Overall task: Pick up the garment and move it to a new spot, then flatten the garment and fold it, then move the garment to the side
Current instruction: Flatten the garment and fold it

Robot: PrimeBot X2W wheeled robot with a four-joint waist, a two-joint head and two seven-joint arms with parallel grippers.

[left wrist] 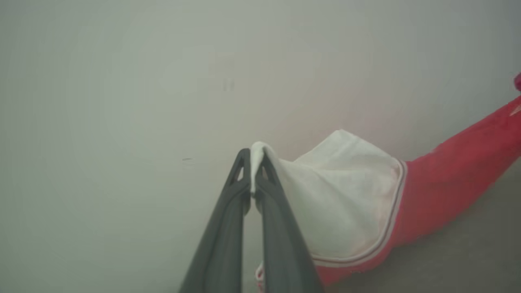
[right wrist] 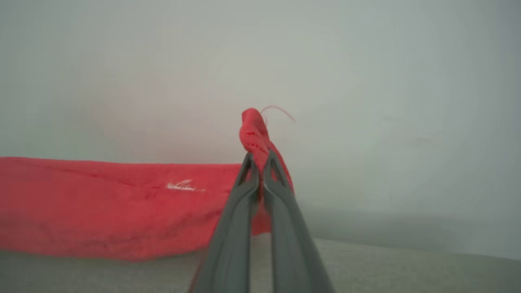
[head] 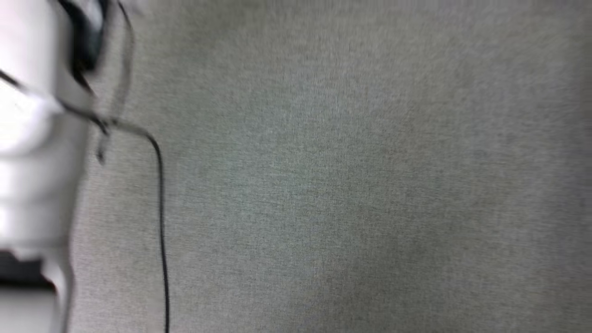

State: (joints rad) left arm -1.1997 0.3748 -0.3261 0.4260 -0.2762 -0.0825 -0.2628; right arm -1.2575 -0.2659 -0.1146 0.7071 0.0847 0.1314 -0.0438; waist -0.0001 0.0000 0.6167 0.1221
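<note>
Garment point(left wrist: 447, 183) red, white sleeve point(left wrist: 342, 195) clamped in left fingers point(left wrist: 224, 236), red edge point(right wrist: 254, 130) clamped in right fingers point(right wrist: 232, 236), white mark point(right wrist: 181, 186) illegible

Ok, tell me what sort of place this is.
Probably an indoor robot workspace, though little shows. A plain grey fabric-like surface lies below the red garment, which the left gripper and right gripper each pinch; a black cable crosses the head view, and the backdrop is pale and blank.

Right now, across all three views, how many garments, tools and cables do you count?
red-and-white shirt: 1
tools, each shut on the shirt: 2 (left tool, right tool)
black cable: 1
Total: 4
</note>
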